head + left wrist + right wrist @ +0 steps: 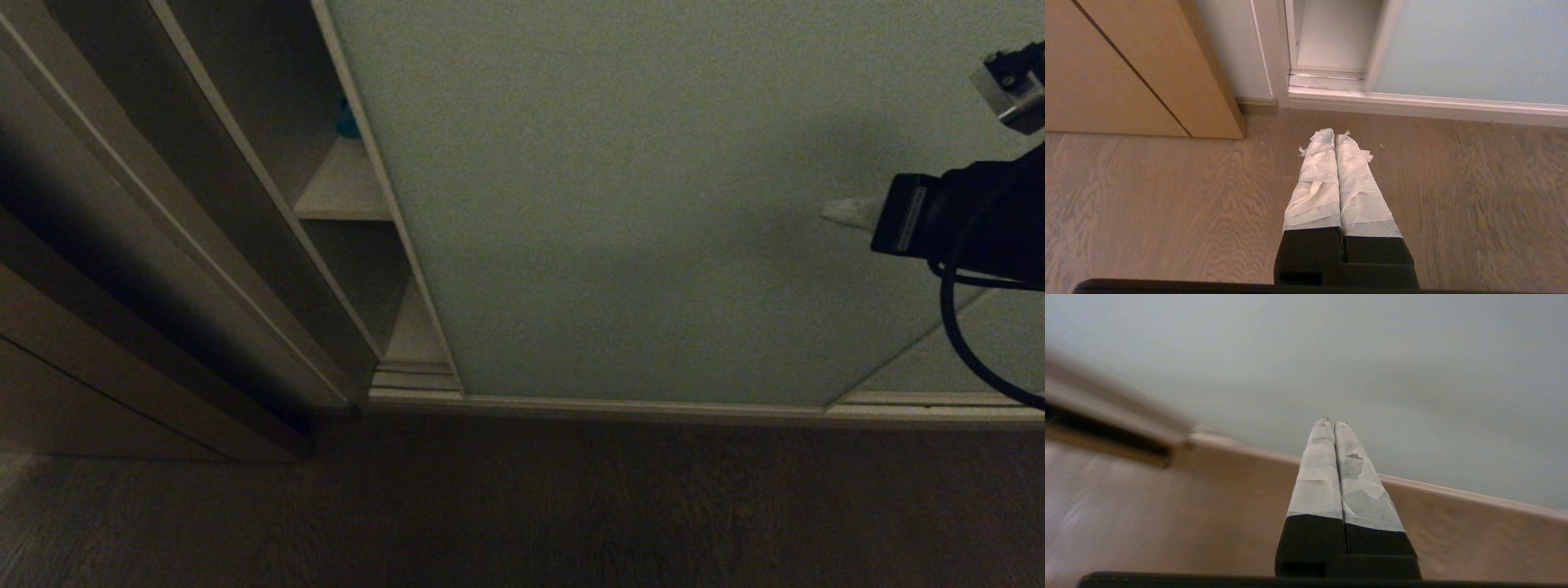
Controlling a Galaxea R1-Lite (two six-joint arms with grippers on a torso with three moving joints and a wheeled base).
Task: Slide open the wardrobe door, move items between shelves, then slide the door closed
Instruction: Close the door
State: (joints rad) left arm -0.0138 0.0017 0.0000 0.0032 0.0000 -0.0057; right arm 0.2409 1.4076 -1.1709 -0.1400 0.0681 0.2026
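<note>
Clearly the right gripper (849, 214), fingers pressed together on nothing, is the nearer one, pointing toward nine o'clock at the sliding wardrobe door (620, 204), whose tall free edge stands far off that way, while the left gripper (1335, 136), likewise closed and empty, hangs over the floor (1147, 196).

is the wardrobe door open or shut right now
Partly open. The wardrobe door leaves a narrow gap at its left edge, where white shelves and a bit of a blue toy show.
</note>
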